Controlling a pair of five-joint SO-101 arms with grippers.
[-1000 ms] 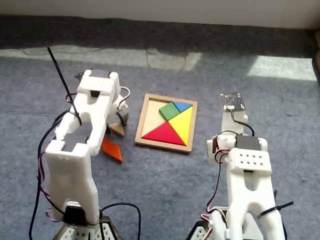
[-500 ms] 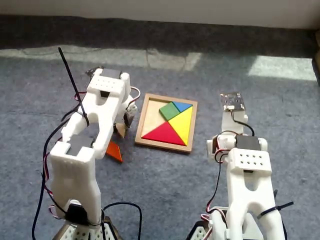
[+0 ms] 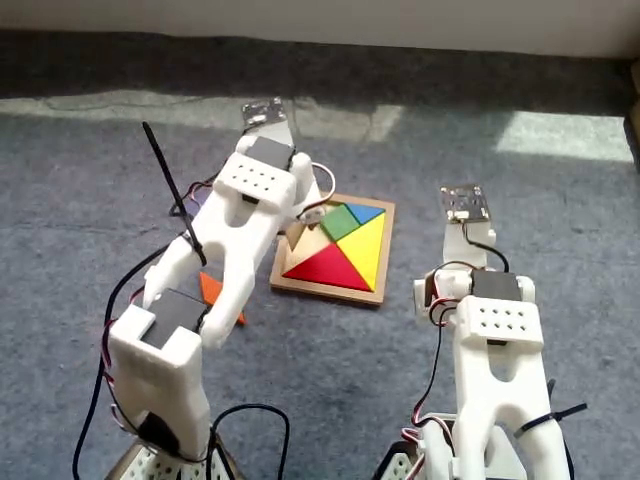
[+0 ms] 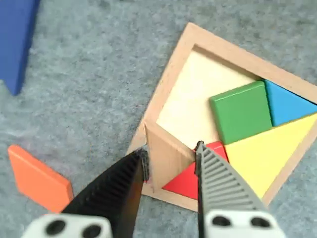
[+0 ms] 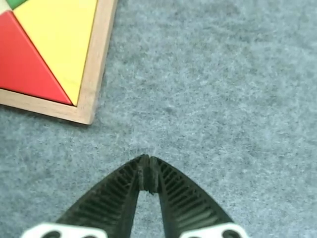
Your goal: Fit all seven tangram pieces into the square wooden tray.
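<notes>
- Tangram pieces first: in the left wrist view, a plain wooden triangle (image 4: 168, 161) is pinched between the two fingers of the left pincer (image 4: 171, 154). It is over the rim of the square wooden tray (image 4: 174, 58), and I cannot tell whether it touches the rim.
- Just beyond those fingertips, a red triangle (image 4: 190, 182), yellow triangle (image 4: 262, 153), green square (image 4: 241, 111) and blue triangle (image 4: 287, 101) lie inside the tray.
- Off to the pincer's side, outside the tray, an orange parallelogram (image 4: 37, 178) lies flat. Farther out is a dark blue piece (image 4: 15, 39).
- From above, the left arm (image 3: 240, 230) stretches forward and slants across the tray's edge.
- The right arm (image 3: 495, 340) points straight ahead, beside the tray.
- The right pincer (image 5: 148, 174) has its fingers pressed together on nothing, with the tray's corner ahead and to one side.
- Grey-blue carpet (image 3: 330, 380) covers the surface. A sunlit band (image 3: 550, 135) crosses it below a pale wall (image 3: 350, 20).
</notes>
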